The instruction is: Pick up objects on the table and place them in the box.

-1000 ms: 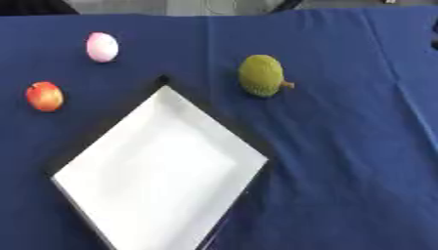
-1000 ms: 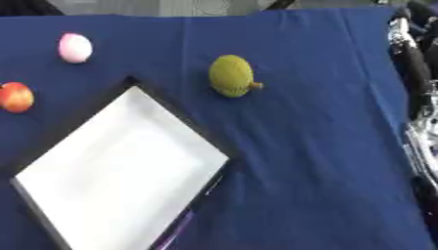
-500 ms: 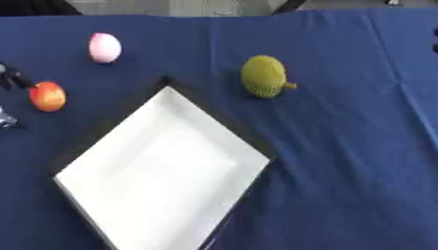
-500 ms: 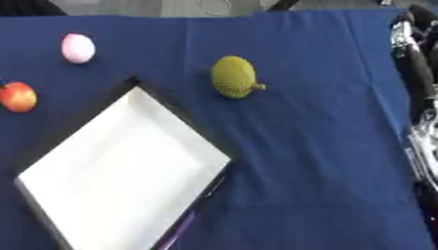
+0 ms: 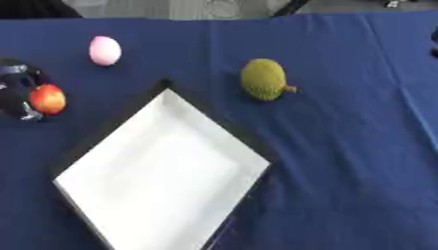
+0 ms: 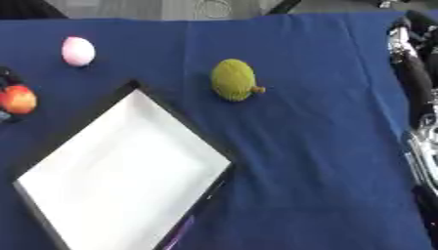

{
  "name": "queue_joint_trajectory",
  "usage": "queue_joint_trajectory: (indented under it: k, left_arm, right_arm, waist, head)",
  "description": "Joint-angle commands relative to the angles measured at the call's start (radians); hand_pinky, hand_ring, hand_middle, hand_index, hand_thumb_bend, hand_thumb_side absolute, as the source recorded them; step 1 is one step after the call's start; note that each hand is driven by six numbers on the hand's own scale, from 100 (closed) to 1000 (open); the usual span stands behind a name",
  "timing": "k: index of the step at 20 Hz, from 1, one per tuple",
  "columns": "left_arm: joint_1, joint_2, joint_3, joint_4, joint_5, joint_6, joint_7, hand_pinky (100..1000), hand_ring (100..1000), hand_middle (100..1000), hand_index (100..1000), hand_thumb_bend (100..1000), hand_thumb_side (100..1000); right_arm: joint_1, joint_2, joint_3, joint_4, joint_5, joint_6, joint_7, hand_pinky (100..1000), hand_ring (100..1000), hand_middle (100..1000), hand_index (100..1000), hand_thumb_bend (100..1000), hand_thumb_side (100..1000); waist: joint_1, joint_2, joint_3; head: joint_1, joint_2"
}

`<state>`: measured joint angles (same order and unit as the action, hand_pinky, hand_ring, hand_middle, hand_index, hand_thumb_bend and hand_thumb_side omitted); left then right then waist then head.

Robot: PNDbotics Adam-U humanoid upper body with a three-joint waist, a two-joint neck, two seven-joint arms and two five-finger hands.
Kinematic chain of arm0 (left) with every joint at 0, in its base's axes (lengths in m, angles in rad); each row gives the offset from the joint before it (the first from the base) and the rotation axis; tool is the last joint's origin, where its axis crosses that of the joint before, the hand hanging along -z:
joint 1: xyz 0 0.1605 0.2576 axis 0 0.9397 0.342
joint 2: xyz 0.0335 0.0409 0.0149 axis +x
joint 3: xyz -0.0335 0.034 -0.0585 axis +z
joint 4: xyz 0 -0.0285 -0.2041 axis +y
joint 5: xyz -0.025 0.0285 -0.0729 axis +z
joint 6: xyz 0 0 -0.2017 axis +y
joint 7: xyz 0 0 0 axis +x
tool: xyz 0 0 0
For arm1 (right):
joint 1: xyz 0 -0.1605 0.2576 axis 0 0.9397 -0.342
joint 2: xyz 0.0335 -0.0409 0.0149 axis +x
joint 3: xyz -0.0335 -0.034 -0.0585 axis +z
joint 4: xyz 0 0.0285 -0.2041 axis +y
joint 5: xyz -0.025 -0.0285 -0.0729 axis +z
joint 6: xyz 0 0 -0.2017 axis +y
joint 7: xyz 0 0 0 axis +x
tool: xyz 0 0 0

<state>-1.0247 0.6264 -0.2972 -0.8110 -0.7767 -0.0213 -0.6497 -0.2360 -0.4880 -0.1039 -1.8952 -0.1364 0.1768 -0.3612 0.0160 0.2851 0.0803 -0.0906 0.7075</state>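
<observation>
Left hand at the red-orange fruit, left edge of the frame.

The blue-covered desk carries a white box set cornerwise at lower left. A green bumpy fruit lies upper centre, a pink egg shape upper left. The left hand sits against the red-orange fruit, dark fingers behind it; whether they clasp it I cannot tell. The right arm shows at the right edge.
</observation>
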Motion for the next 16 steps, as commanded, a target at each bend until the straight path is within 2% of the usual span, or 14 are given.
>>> queue_joint_trajectory:
  k: [1,3,5,8,9,12,16]
  left_arm:
    - [-0.036,-0.003,0.026,0.012,-0.030,0.021,0.036,826,831,790,882,451,230]
    - [-0.039,-0.017,0.035,0.030,-0.051,0.029,0.051,819,824,779,857,428,226]
    - [-0.041,-0.024,0.040,0.042,-0.066,0.028,0.061,800,803,752,810,362,222]
    - [-0.042,-0.031,0.048,0.051,-0.062,0.028,0.085,774,763,684,678,154,188]
    - [-0.042,-0.030,0.048,0.047,-0.055,0.026,0.092,772,758,674,664,130,182]
    - [-0.037,-0.006,0.035,-0.015,-0.003,0.023,0.086,771,756,673,674,126,173]
    - [-0.033,0.059,0.009,-0.185,0.072,0.053,0.027,771,757,678,675,114,156]
  right_arm:
    - [-0.012,-0.013,-0.001,-0.011,0.004,0.001,0.005,883,876,854,894,100,663]
    - [-0.015,-0.011,0.000,-0.013,0.003,0.001,0.007,883,876,854,894,100,663]
    - [-0.016,-0.010,0.001,-0.013,0.003,0.002,0.007,883,877,854,894,100,665]
    - [-0.017,-0.009,0.003,-0.013,0.003,0.002,0.008,883,878,854,894,100,666]
    - [-0.017,-0.009,0.003,-0.013,0.003,0.002,0.009,883,878,854,894,100,665]
    - [-0.015,-0.012,0.002,-0.013,0.003,0.002,0.008,884,878,854,895,100,665]
    - [-0.010,-0.018,0.001,-0.012,0.005,0.002,0.006,884,878,854,895,100,664]
  waist:
    - [-0.008,-0.001,-0.005]
    - [-0.010,0.002,-0.009]
    - [-0.010,0.004,-0.011]
    - [-0.011,0.005,-0.012]
    - [-0.011,0.005,-0.012]
    - [-0.008,0.003,-0.010]
    - [-0.002,-0.002,-0.006]
  head:
    - [0.009,-0.019]
    - [0.011,-0.022]
    - [0.011,-0.023]
    - [0.011,-0.021]
    - [0.011,-0.021]
    - [0.010,-0.016]
    - [0.008,-0.013]
